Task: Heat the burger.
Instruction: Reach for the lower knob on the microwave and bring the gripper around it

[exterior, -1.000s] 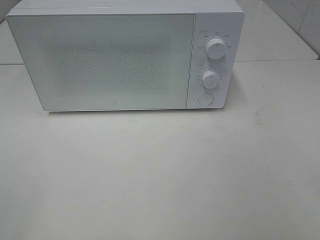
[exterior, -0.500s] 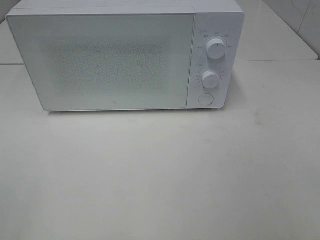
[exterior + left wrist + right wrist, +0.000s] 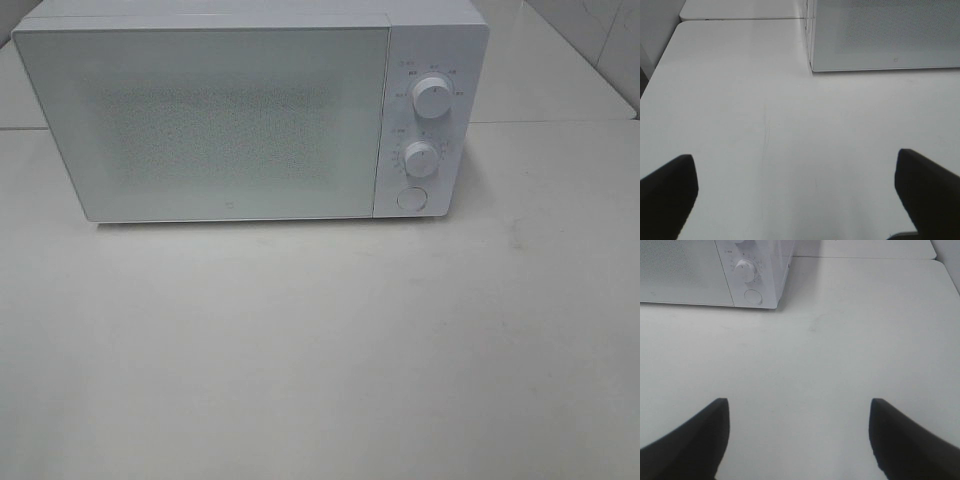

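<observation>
spread claws (image 3: 795,167) (image 3: 799,407), seemingly well short of microwave (image 3: 230,120)

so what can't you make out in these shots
- Burger: in no view; the closed, frosted microwave door hides the inside, exterior high view.
- Markings around upper knob and lower knob: too small to read.
- Left gripper, right gripper: open fingertips only, rest cut off by frame edges.

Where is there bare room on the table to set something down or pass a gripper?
The whole stretch of table in front of the microwave is bare. The strip to the right of its knobs is bare too. The open left gripper and right gripper hover over bare surface. Nowhere is crowded.
</observation>
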Controlling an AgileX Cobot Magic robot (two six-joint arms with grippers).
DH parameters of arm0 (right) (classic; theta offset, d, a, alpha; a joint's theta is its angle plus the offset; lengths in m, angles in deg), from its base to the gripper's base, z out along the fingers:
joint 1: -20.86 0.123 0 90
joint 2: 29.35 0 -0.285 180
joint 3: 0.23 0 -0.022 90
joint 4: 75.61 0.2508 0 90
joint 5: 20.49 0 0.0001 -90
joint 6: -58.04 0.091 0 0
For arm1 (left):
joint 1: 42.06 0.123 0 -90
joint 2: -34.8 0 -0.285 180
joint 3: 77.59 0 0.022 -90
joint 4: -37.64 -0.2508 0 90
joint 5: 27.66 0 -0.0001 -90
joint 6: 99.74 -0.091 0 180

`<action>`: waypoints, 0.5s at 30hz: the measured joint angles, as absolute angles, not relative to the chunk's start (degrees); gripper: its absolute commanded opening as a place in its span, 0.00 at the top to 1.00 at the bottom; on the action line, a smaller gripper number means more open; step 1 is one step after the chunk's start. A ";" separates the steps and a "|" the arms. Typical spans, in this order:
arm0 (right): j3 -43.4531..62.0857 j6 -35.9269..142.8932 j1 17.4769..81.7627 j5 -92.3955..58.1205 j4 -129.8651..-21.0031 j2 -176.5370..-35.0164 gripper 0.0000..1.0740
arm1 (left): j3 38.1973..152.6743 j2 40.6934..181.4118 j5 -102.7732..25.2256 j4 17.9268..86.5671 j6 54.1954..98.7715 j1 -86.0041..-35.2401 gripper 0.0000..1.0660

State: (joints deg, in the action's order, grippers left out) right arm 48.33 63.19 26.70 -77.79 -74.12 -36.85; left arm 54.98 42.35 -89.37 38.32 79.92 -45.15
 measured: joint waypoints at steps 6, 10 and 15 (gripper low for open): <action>48.33 63.19 26.70 -77.79 -74.12 -36.85 0.30 | 54.98 42.35 -89.37 38.32 79.92 -45.15 0.06; 48.33 63.19 26.70 -77.79 -74.12 -36.85 0.30 | 54.98 42.35 -89.37 38.32 79.92 -45.15 0.06; 47.42 63.25 26.70 -74.12 -74.06 -40.00 0.30 | 54.98 42.35 -89.37 38.32 79.92 -45.15 0.06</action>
